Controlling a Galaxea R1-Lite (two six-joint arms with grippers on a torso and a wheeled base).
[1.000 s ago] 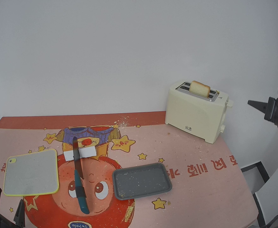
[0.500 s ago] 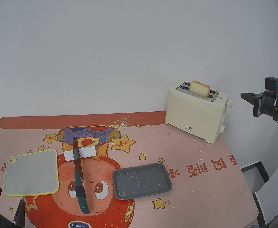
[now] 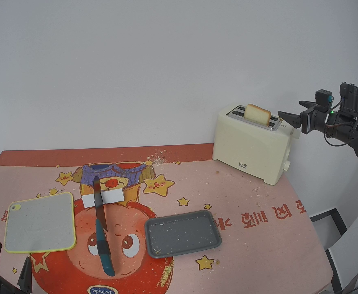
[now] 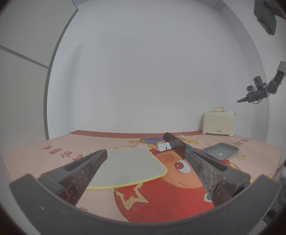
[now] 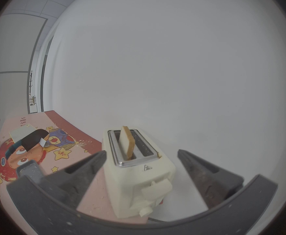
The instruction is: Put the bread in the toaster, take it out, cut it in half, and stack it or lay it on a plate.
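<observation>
A toasted bread slice [image 3: 257,114] stands up out of the near slot of the cream toaster [image 3: 252,148] at the table's back right. My right gripper [image 3: 293,108] hangs open in the air just right of the toaster's top, level with the bread and apart from it. In the right wrist view the bread [image 5: 127,142] and toaster [image 5: 139,180] sit between my open fingers [image 5: 84,173]. My left gripper [image 3: 12,253] is open at the front left corner, near the cutting board [image 3: 40,222]. A blue-handled knife [image 3: 101,225] leans on a white block [image 3: 105,197].
A grey tray [image 3: 183,233] with crumbs lies at the table's middle front. The wall stands close behind the toaster. The table's right edge [image 3: 309,225] runs just past the toaster. In the left wrist view the cutting board [image 4: 126,165] lies under my open gripper [image 4: 146,155].
My right gripper has moved in from the right edge, left toward the toaster's top. The bread, knife, tray and left gripper have not moved.
</observation>
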